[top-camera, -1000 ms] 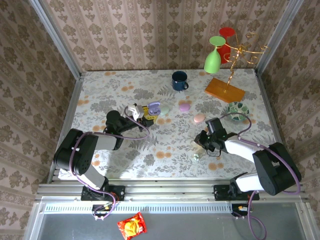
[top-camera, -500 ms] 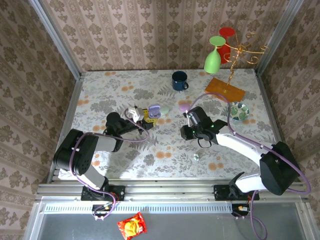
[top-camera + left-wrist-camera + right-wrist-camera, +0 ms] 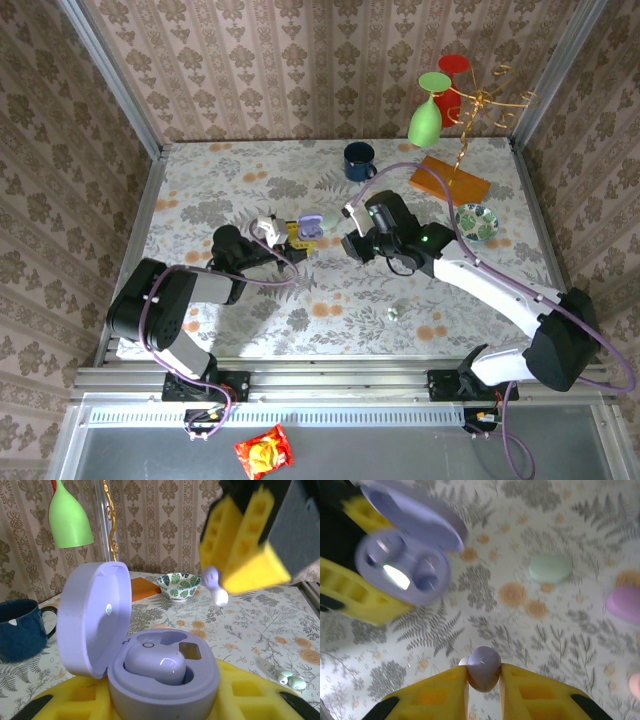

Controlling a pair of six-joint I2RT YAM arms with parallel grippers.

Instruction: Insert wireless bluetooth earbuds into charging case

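The right gripper (image 3: 483, 682) is pinching a small purple plastic earbud (image 3: 484, 672) just right of the open round purple charging case (image 3: 402, 567). The left gripper (image 3: 295, 235) is squeezing that case. Another purple bud (image 3: 155, 662) is sitting inside, so one is left to go in

Left arm: is lying low, reaching toward mid-table.
Left gripper (image 3: 296, 232): is clamping the charging case (image 3: 165, 680) between its yellow fingers.
Right arm: is reaching leftward, wrist angled down.
Right gripper (image 3: 483, 679): is pinching a purple earbud (image 3: 483, 666).

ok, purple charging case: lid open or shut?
Open. The purple charging case has its lid swung up, one earbud seated inside.
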